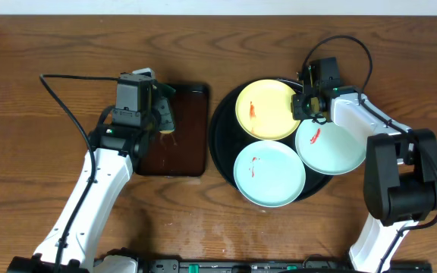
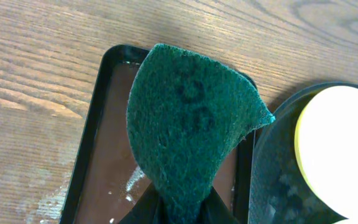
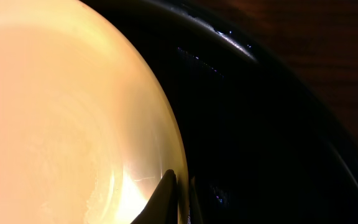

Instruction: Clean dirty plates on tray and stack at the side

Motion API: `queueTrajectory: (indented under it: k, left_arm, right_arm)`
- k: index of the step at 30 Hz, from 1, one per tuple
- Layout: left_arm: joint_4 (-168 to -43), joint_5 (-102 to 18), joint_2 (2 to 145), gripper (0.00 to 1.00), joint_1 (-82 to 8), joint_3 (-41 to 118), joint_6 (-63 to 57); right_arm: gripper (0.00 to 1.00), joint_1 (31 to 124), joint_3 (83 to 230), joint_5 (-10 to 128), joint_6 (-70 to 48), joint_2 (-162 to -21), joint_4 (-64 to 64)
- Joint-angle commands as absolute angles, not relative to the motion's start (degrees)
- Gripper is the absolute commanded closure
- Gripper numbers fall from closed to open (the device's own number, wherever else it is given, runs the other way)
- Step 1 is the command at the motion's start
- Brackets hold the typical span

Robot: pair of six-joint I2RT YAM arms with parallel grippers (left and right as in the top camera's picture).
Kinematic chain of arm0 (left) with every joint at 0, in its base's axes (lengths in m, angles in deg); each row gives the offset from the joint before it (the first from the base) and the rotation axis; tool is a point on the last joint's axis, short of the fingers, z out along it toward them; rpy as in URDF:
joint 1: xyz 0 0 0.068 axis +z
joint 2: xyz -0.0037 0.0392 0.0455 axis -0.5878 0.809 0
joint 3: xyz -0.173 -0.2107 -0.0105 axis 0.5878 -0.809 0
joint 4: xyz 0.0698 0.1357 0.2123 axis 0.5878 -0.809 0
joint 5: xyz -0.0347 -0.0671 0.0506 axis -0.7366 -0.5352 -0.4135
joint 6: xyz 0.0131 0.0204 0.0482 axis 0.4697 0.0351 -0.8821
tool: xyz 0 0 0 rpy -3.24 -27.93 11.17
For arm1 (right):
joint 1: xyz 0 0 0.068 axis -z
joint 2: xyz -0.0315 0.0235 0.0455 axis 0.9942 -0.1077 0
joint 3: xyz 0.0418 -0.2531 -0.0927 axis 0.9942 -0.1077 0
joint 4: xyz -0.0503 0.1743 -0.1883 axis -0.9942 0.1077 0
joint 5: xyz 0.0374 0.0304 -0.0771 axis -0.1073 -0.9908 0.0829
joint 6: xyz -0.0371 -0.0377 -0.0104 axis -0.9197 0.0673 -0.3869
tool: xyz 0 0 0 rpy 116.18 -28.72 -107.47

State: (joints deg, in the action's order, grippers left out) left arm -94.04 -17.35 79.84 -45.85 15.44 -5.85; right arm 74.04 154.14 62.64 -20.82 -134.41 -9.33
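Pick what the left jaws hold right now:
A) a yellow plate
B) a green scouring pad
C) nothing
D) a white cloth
B: in the left wrist view, the green scouring pad sticks up out of the shut left jaws, over the brown rectangular tray.

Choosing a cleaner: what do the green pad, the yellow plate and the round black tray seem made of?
Green pad: matte, fibrous scouring fleece; fuzzy surface, curls limply. Yellow plate: glossy glazed ceramic or melamine; smooth sheen leaves it open. Black tray: probably glossy plastic or lacquer; sharp glints along its rim.
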Motion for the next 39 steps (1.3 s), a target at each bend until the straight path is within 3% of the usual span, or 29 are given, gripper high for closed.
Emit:
queueTrajectory:
  k: [1,19,29,32,34,38,39]
  left_arm:
    - [-93.95,-16.71,79.53,0.92,-45.71,14.48,-5.53]
    - [-90.52,-22.94,93.28,0.92,-45.71,11.14,-1.83]
    - [-90.01,-22.90,93.28,0.83,-45.71,11.11,-1.85]
    - [-90.01,-22.90,93.30,0.83,-45.71,10.85,-1.85]
    - [-90.01,-22.90,93.30,0.93,-45.71,10.57,-1.85]
    - [-89.58,-22.90,93.30,0.92,-45.71,10.55,-1.85]
    - [-89.49,-22.88,93.30,0.79,-45.71,10.55,-1.85]
  right_arm:
    - [0.93,73.64,154.71,62.23,-21.19,-133.12,-9.31]
    - [0.93,73.64,154.71,62.23,-21.19,-133.12,-9.27]
    - [0.93,73.64,154.71,62.23,-21.19,-133.12,-9.29]
    - [0.93,73.64,154.71,62.23,-21.19,-133.12,-9.27]
    - [0.93,73.64,154.71,62.23,-21.19,-133.12,-9.27]
    - [0.93,73.64,154.71,62.20,-21.19,-133.12,-9.27]
    - [0.93,73.64,154.71,62.23,-21.19,-133.12,-9.27]
